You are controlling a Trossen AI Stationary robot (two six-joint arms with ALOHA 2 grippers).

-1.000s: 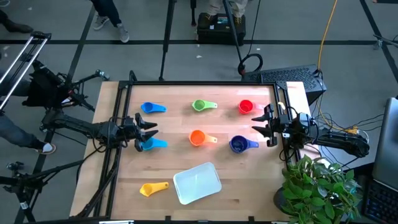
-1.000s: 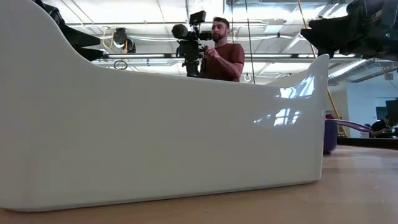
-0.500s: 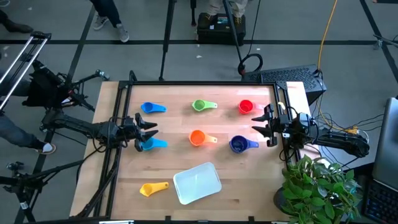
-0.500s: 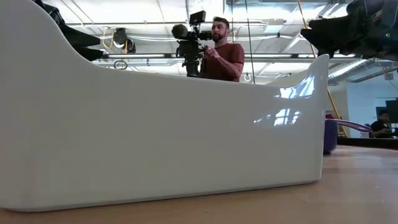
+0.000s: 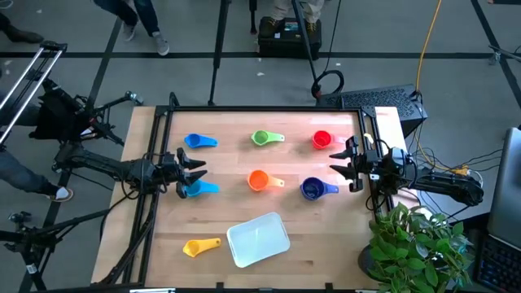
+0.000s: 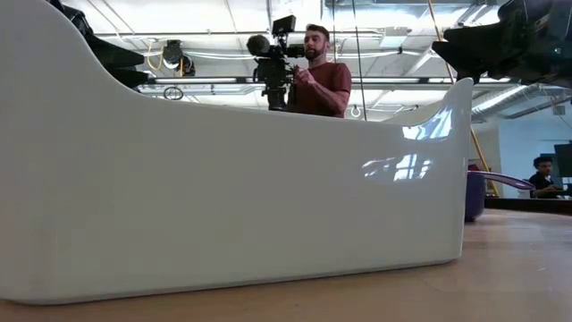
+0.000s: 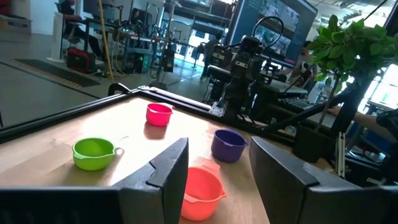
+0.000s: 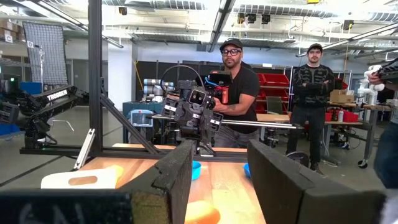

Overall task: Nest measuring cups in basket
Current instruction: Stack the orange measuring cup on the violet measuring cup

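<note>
Now hovering: left gripper [image 5: 194, 172] above light blue cup [image 5: 198, 189], right gripper [image 5: 340, 161] near red cup [image 5: 321, 139], both jaws apart, empty.

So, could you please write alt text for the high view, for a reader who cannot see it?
Seen from above, seven measuring cups lie apart on a wooden table, none inside the pale basket near the front edge. The open left gripper hovers by the light blue cup; the open right gripper waits near the dark blue cup.
</note>
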